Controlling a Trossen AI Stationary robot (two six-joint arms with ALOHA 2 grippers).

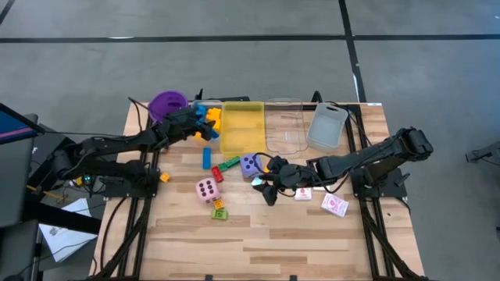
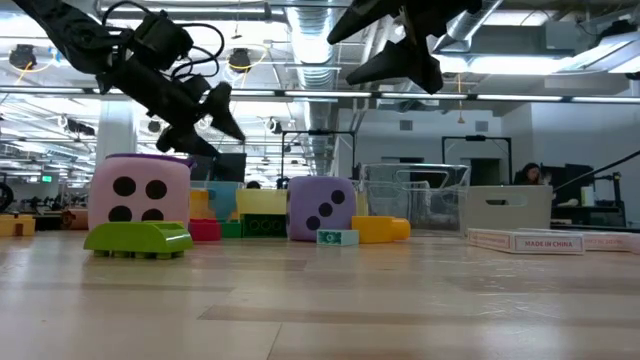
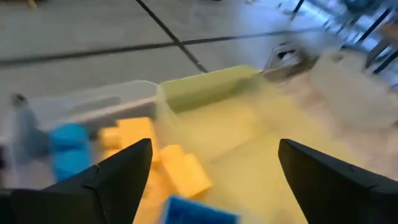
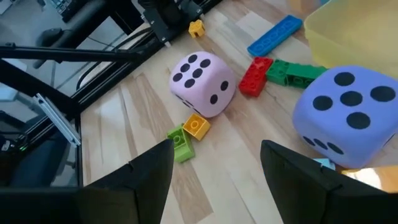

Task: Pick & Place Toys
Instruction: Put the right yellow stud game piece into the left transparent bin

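Left gripper (image 1: 205, 123), raised above the far left part of the table, fingers spread wide with nothing between them; it hangs over a heap of yellow blocks (image 3: 158, 163) and blue blocks (image 3: 69, 152) that lies just beside the yellow tray (image 1: 242, 129). The left wrist picture is smeared, so block shapes and the exact edge of the heap cannot be made out, and one clear wall behind the heap cannot be identified. From above, the arm covers part of the heap and part of the purple cup (image 1: 166, 101).

Right gripper (image 1: 266, 186), near mid-table, fingers apart and holding nothing; it hovers close to the purple die (image 1: 251, 165), which stands on the table touching nothing of the gripper. Beyond its fingers lie the pink die (image 4: 204, 84), a red block (image 4: 255, 76) end to end with a green block (image 4: 297, 71), a long blue block (image 4: 275, 35), and a green and orange pair (image 4: 188, 135) just beside the pink die. A small orange block (image 1: 165, 177) lies apart near the left arm.

Two red-patterned cards (image 1: 334, 204) lie under and beside the right arm; one is partly covered by it. The clear tray (image 1: 284, 125) and grey tray (image 1: 327, 126) stand in a row with the yellow tray.
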